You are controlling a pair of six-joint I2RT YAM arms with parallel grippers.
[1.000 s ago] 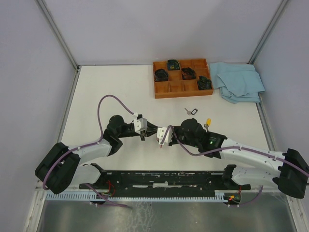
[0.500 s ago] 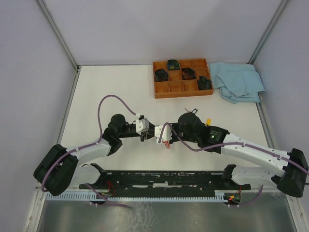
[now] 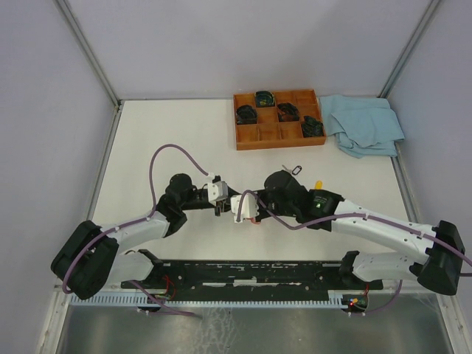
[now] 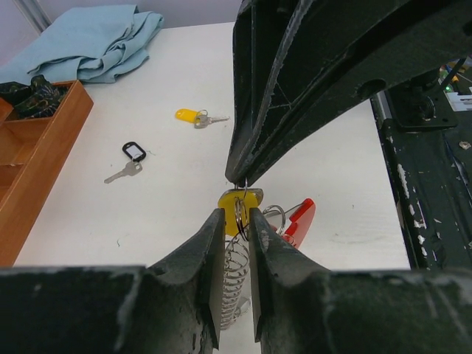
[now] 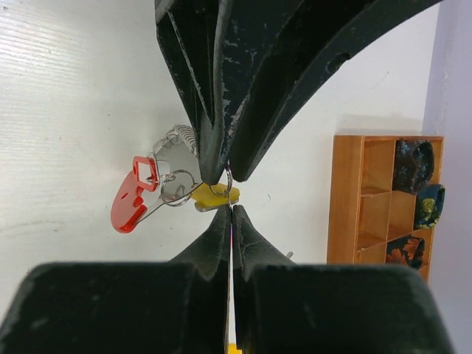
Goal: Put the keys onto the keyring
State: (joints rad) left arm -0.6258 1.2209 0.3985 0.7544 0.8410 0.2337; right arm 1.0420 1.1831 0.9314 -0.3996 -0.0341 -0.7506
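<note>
My left gripper (image 4: 236, 215) is closing on the keyring's thin silver ring (image 4: 240, 214), with a wire spring coil (image 4: 234, 276) behind it. A yellow-capped key (image 4: 240, 200) hangs at that ring. A red plastic piece (image 4: 299, 219) on a small ring hangs beside it; I cannot tell whether it is a band or a key cap. My right gripper (image 5: 231, 209) meets the left one tip to tip, shut on the thin silver ring. The grippers meet at the table's middle (image 3: 227, 210). A second yellow key (image 4: 190, 116) lies on the table, also in the top view (image 3: 318, 183).
A plain silver key with a black oval loop (image 4: 131, 155) lies near the second yellow key. A wooden compartment tray (image 3: 276, 144) holding dark items stands at the back. A light blue cloth (image 3: 365, 124) lies to its right.
My right gripper has turned slightly, still up against the left gripper's tips. The left arm has barely shifted.
</note>
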